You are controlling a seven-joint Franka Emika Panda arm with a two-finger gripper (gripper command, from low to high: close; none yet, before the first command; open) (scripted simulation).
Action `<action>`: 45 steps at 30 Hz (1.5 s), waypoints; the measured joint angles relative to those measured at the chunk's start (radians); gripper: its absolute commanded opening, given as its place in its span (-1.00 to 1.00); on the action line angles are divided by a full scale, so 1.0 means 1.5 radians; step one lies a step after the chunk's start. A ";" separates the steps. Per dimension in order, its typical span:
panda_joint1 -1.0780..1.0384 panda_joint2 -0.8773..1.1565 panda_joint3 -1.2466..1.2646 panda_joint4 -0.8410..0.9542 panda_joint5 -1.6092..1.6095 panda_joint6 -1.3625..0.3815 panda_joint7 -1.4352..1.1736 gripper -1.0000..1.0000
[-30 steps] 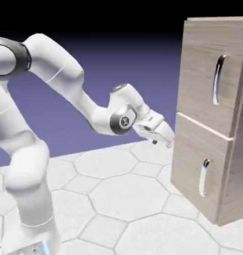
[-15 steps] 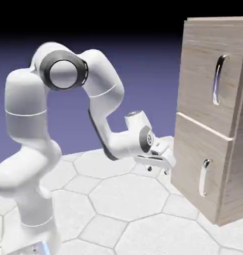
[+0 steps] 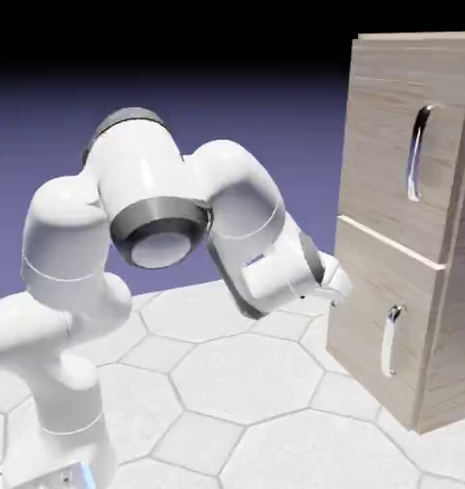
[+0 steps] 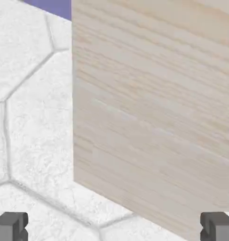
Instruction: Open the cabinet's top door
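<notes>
Two handled doors face the white arm; the cabinet (image 3: 408,229) stands on the hex-tiled table (image 3: 245,382); the top door (image 3: 393,153) sits shut above the shorter panel; the pincer (image 4: 114,226), fingertips (image 4: 11,225) wide apart and empty, hovers just beside the cabinet's lower left edge.

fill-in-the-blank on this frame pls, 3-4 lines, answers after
1. The cabinet has ____ stacked doors.
2. The top door is ____, flush with the cabinet front.
3. The hand holds ____ between its fingers.
4. The hand view shows wood but no ____.

Answers: two; shut; nothing; handle
</notes>
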 measured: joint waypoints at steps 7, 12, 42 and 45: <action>-0.168 0.145 0.165 0.056 -0.203 -0.023 0.109 1.00; -0.283 0.247 0.282 0.094 -0.346 -0.037 0.190 1.00; -0.437 0.278 0.597 -0.140 -0.371 -0.486 0.484 -1.00; -0.449 0.262 0.654 -0.171 -0.325 -0.573 0.504 -1.00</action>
